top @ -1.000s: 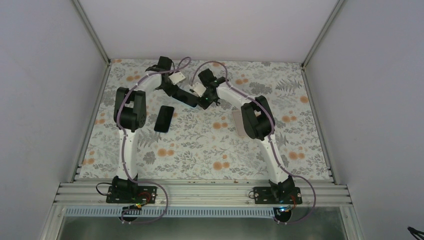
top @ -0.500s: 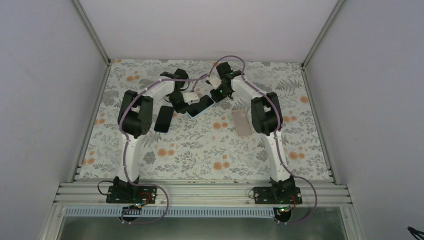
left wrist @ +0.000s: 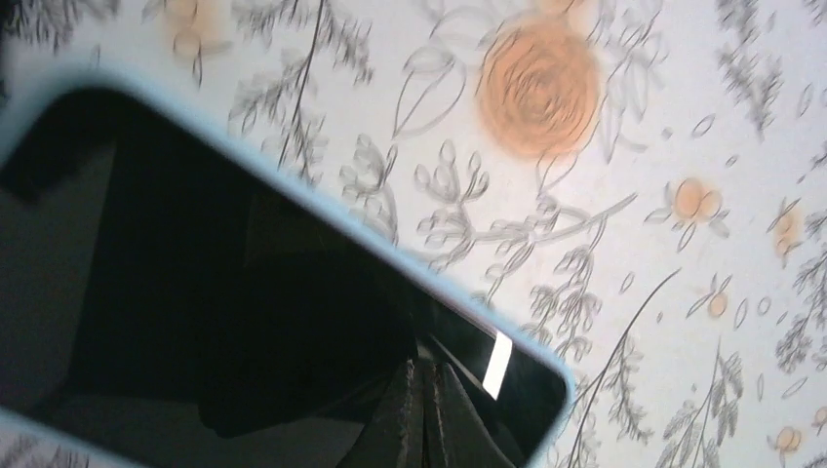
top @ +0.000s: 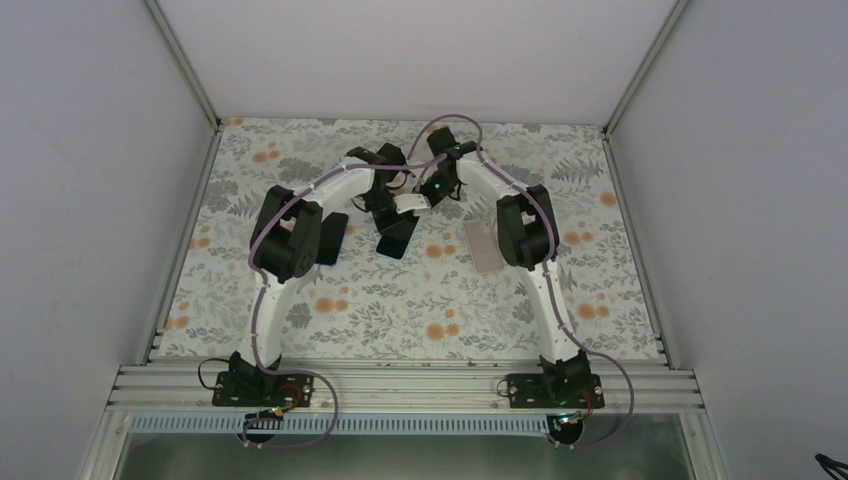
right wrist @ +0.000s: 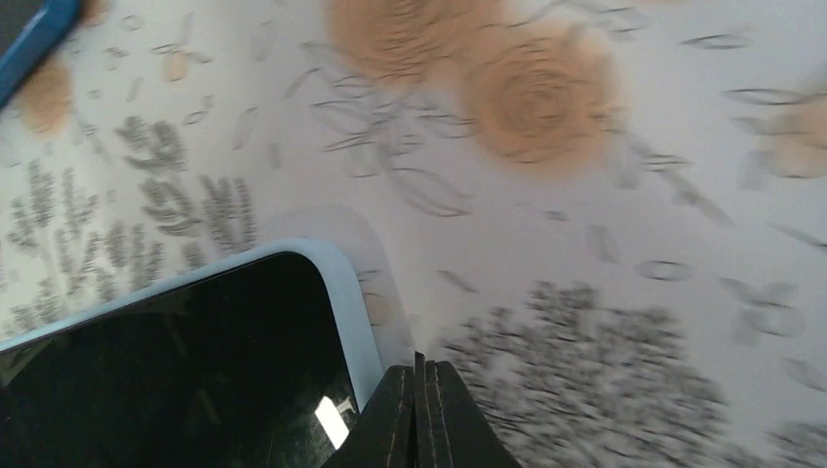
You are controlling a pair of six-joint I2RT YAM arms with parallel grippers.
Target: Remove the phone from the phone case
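On table [top: 420, 290], both jaws pressed together at phone case [right wrist: 353, 307] rim, bare surface beyond

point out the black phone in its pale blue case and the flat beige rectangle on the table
black phone in its pale blue case [left wrist: 195, 292]: left wrist view, middle of the screen
flat beige rectangle [top: 482, 248]: top external view, its centre

The cased phone [left wrist: 195, 292] runs off the left wrist view's left and bottom edges; only the tips of the left gripper [left wrist: 426, 419] and right gripper [right wrist: 419, 414] show; a blue-rimmed item [right wrist: 44, 39] is cropped at a corner; the floral cloth [right wrist: 585, 244] is smeared; overhead, both jaws are too small to read.
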